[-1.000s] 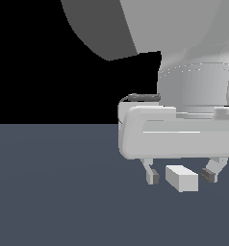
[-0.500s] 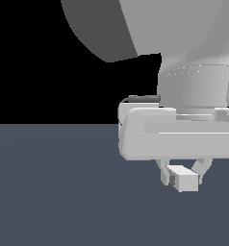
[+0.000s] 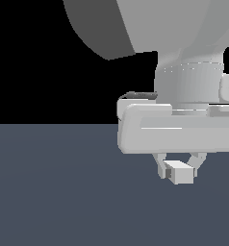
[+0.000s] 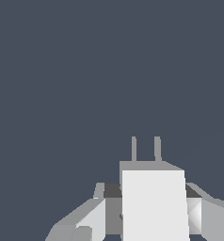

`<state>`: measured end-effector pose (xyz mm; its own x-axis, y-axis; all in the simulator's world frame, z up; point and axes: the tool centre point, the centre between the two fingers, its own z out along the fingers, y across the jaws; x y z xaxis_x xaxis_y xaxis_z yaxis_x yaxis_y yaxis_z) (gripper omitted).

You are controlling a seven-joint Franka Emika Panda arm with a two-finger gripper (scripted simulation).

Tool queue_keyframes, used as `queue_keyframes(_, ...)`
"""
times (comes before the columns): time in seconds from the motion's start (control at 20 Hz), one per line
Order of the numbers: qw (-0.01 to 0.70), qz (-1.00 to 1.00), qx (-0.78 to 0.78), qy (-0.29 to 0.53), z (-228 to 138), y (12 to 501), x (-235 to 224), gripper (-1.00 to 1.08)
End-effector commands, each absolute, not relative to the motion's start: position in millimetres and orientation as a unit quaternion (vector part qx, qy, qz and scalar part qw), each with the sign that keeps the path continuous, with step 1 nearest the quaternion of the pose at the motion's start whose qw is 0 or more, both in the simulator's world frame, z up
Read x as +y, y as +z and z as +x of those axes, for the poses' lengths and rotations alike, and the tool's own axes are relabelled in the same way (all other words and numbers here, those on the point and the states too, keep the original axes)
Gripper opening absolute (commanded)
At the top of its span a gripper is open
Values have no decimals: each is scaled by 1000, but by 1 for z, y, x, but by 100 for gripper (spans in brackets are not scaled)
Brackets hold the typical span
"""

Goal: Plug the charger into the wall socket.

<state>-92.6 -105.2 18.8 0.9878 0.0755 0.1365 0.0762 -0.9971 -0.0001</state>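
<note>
A small, plain white-grey, brick-shaped charger [image 3: 179, 172] is seen between the two short grey fingers [image 3: 161, 169] of the pale grey parallel gripper [image 3: 179, 169], directly beneath the wide, rounded white hand body [image 3: 179, 129] of the arm. In the exterior view the fingers are drawn in close against the two sides of the box, with no gap to be made out on either side, so the gripper is taken to be closed around the charger. The box is held near the fingertips, and its near end projects a little past them towards the camera. Whether the charger is lifted clear of the flat, dark slate-blue floor [image 3: 63, 192] or touches it cannot be told from this view.

In the wrist view the charger [image 4: 154, 204] is shown as a broad, pale rectangular face set between the gripper's fingers [image 4: 88, 221], which flank it on both sides. Dark grey pads [image 4: 112, 190] are seen pressed to the sides of the box. Two thin, parallel grey prongs [image 4: 145, 148] are seen standing out from the far end of the charger, pointing away from the wrist over the bare dark floor [image 4: 85, 70].
</note>
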Motion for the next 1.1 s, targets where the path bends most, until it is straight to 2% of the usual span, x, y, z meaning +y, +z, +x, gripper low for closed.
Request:
queue_keyframes(0.0, 3, -997, -41, -69, -85, 25, -103, -100)
queue_keyframes(0.7, 4, -995, -72, -69, -8, 84, -84, -100)
queue_keyframes(1.05, 5, -994, -80, -69, 13, 99, -78, -100)
